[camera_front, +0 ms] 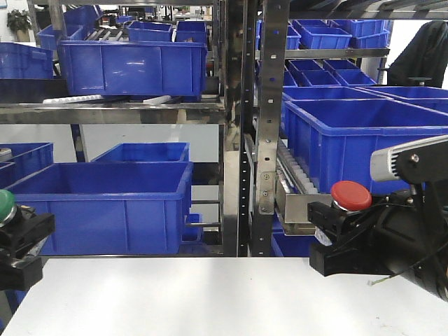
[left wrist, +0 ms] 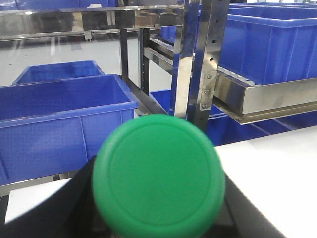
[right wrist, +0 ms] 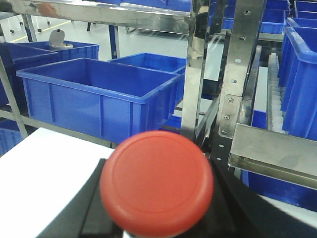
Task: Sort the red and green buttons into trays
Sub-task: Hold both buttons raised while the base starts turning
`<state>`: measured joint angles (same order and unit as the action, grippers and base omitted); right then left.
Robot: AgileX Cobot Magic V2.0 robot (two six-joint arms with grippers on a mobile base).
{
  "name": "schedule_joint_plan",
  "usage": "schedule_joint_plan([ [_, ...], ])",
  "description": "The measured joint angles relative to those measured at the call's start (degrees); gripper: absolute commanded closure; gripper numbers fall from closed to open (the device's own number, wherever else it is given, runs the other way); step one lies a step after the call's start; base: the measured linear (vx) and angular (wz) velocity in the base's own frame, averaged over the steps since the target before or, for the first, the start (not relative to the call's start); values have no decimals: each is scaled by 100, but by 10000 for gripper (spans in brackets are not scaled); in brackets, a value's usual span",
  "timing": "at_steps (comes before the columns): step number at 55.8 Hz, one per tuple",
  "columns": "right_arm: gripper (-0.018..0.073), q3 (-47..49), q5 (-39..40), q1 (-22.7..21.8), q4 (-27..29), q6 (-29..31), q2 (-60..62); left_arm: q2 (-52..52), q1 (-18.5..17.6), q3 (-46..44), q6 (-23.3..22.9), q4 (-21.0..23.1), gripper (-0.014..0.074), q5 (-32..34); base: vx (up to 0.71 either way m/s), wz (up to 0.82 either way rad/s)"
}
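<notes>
The left gripper [camera_front: 17,241] is closed on the green button [left wrist: 158,176], and the right gripper [camera_front: 350,245] is closed on the red button [right wrist: 157,182]. Each button is held cap-up above the white table [camera_front: 175,297], apparently ready for carrying. Neither tray is in view. Behind the table stand blue crates [camera_front: 105,206] and steel racking [camera_front: 262,140], apart from both arms.
</notes>
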<state>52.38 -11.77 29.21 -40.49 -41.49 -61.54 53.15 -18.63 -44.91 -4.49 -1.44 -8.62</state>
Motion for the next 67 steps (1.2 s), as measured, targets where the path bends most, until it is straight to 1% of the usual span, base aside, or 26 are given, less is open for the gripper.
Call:
schedule_joint_plan([
  [67,548,0,0,0,0,0,0,0,0,0,0,0,596,-1,-1,0],
])
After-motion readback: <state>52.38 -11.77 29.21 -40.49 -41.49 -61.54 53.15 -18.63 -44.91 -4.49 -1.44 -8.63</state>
